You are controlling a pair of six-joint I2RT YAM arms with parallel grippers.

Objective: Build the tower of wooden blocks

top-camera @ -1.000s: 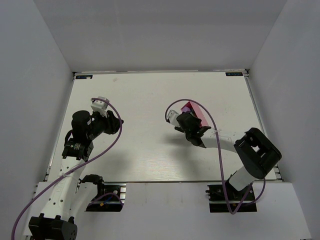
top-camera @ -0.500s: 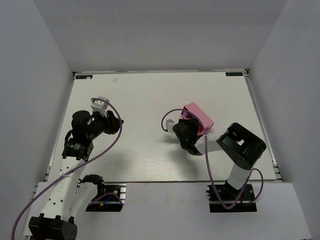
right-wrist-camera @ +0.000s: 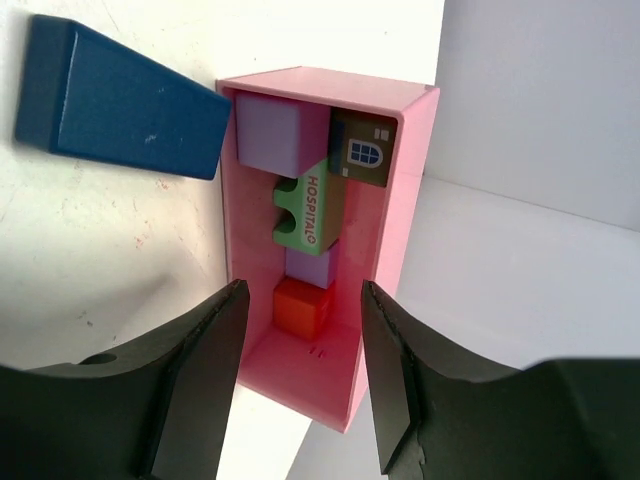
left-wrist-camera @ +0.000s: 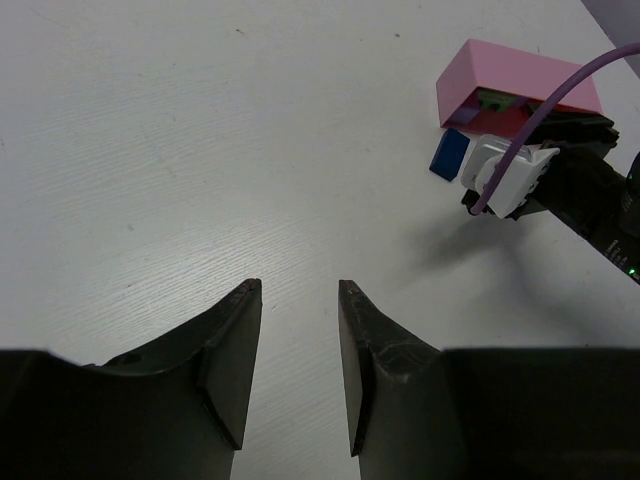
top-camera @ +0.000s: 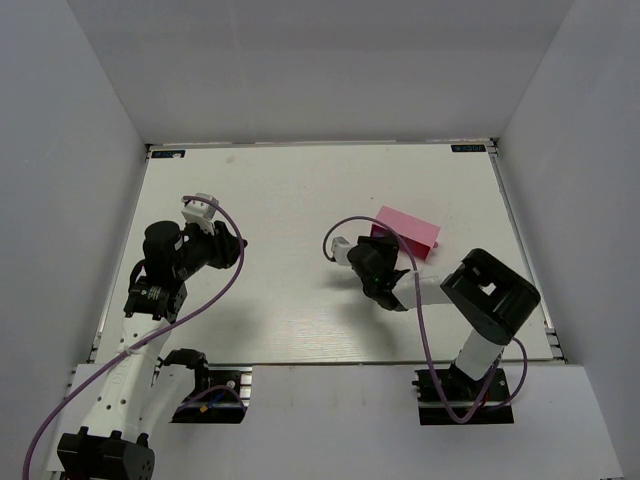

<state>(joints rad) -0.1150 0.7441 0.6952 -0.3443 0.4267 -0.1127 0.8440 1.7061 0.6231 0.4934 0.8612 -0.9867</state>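
pincer on the left arm (top-camera: 236, 246) hangs over the left half of the white desk (top-camera: 290, 190) in the top view, well apart from the pink tray (top-camera: 410, 228). the right pincer (top-camera: 388, 252) points at that tray from just beside its near edge.

from the left wrist, the left pincer (left-wrist-camera: 298, 325) is released, its jaws a little apart over bare desk with nothing between them. far off to the right lies the tray (left-wrist-camera: 520, 82), with a blue brick (left-wrist-camera: 449, 153) on the desk just beside it.

from the right wrist, the right pincer (right-wrist-camera: 302, 290) is released too, jaws spread and nothing gripped. the tray (right-wrist-camera: 395, 200) lies on its side with its open face toward the camera. inside it sit a lilac cube (right-wrist-camera: 282, 132), a dark block with a painted window (right-wrist-camera: 362, 150), a green block lettered "hospital" (right-wrist-camera: 308, 210), a second lilac block (right-wrist-camera: 308, 268) and a red cube (right-wrist-camera: 300, 318). the blue brick (right-wrist-camera: 120, 100) lies outside, against the tray's left corner.
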